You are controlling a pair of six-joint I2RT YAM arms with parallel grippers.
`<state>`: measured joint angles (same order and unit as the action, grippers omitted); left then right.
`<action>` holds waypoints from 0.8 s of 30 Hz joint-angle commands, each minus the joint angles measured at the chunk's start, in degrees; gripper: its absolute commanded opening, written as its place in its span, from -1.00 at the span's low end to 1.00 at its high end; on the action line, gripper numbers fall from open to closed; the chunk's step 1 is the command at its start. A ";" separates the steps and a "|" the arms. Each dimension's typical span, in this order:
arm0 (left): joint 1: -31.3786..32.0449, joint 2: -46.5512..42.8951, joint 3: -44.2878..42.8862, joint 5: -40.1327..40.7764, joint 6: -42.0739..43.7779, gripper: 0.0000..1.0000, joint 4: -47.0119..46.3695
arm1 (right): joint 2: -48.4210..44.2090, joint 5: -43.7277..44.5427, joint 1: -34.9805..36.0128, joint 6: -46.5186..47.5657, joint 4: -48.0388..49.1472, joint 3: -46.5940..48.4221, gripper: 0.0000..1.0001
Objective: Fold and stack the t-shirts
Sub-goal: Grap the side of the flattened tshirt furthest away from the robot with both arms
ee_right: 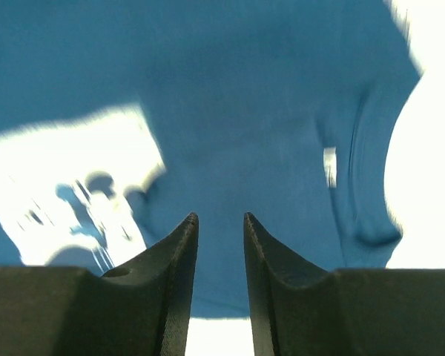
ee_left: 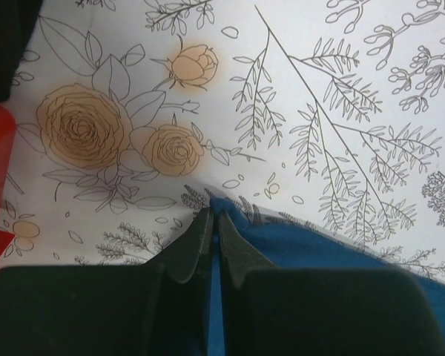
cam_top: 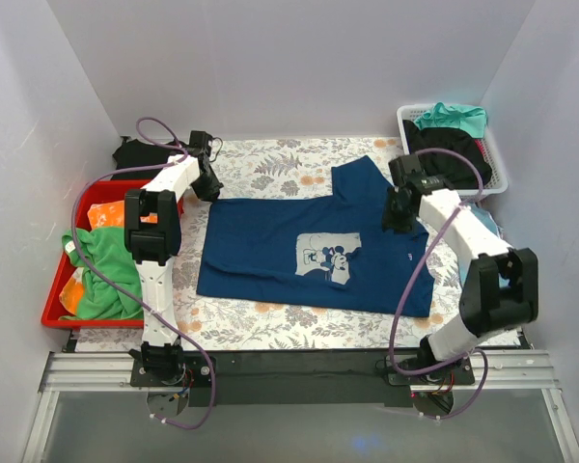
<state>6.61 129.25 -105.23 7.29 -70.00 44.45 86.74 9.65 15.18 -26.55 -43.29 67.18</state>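
A navy blue t-shirt [cam_top: 261,251] with a pale cartoon-mouse print [cam_top: 325,258] lies spread flat on the floral tablecloth [cam_top: 270,164], one sleeve pointing to the back. My left gripper [cam_top: 212,190] is at its far left corner. In the left wrist view it [ee_left: 213,216] is shut on the blue cloth edge [ee_left: 341,248], low over the table. My right gripper [cam_top: 396,220] hovers above the shirt's right part near the collar. In the right wrist view it [ee_right: 220,219] is open and empty over the blue cloth [ee_right: 245,111], with the print [ee_right: 74,178] to its left.
A white basket [cam_top: 497,145] at the back right holds a teal shirt [cam_top: 454,118] and a black shirt [cam_top: 449,154]. A red bin [cam_top: 58,289] at the left holds green and orange cloth [cam_top: 106,265]. A black cloth [cam_top: 133,152] lies at the back left.
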 commanded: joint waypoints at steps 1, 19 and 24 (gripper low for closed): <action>0.59 -6.38 0.64 0.36 1.27 -1.00 1.08 | 8.34 5.89 0.38 5.17 4.35 14.51 -0.25; 0.77 -8.66 4.50 -1.66 0.56 -1.00 1.43 | 44.30 7.32 -1.47 21.53 26.14 47.25 -0.15; 0.77 -7.88 4.69 -1.75 0.48 -1.00 1.61 | 47.12 5.82 -2.52 22.06 27.81 51.82 -0.13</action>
<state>7.14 126.50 -100.66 6.15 -69.49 45.39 133.40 16.75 13.96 -6.44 -21.45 113.71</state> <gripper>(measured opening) 0.018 0.428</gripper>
